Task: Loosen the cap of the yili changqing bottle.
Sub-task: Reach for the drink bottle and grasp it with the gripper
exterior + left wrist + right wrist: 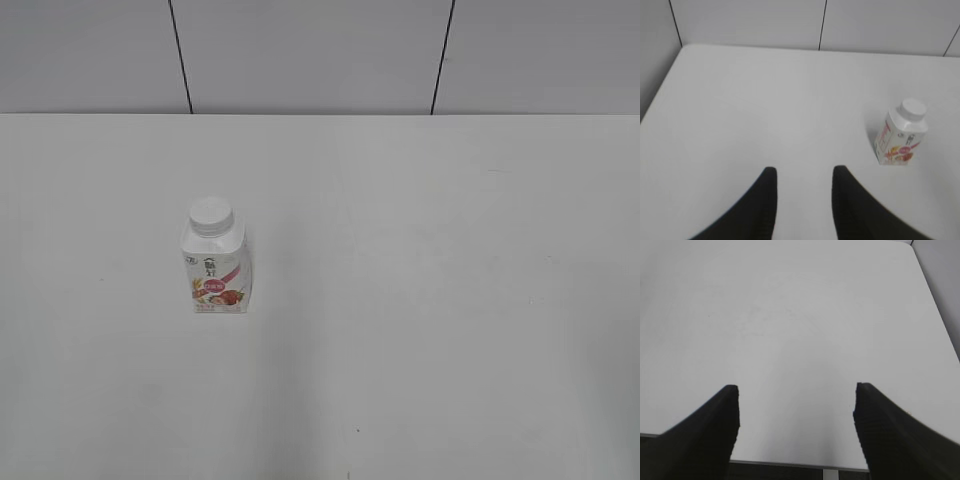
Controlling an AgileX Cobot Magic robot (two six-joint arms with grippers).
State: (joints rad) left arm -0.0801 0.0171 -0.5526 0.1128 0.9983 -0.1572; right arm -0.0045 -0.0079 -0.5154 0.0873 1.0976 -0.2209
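Standing upright on the left half of the white table, the bottle is untouched and its cap sits squarely on the neck, so as far as I can judge nothing of the job is done: holding the body, gripping the cap and twisting it are all left. The left gripper hangs over bare tabletop with its dark fingers moderately parted and empty, the bottle well off to its right. The right gripper is spread wide, also empty, near the table's right front edge. The bottle is squat white plastic, squarish with rounded shoulders, with a pink band and a strawberry picture. The round, flat cap is plain white.
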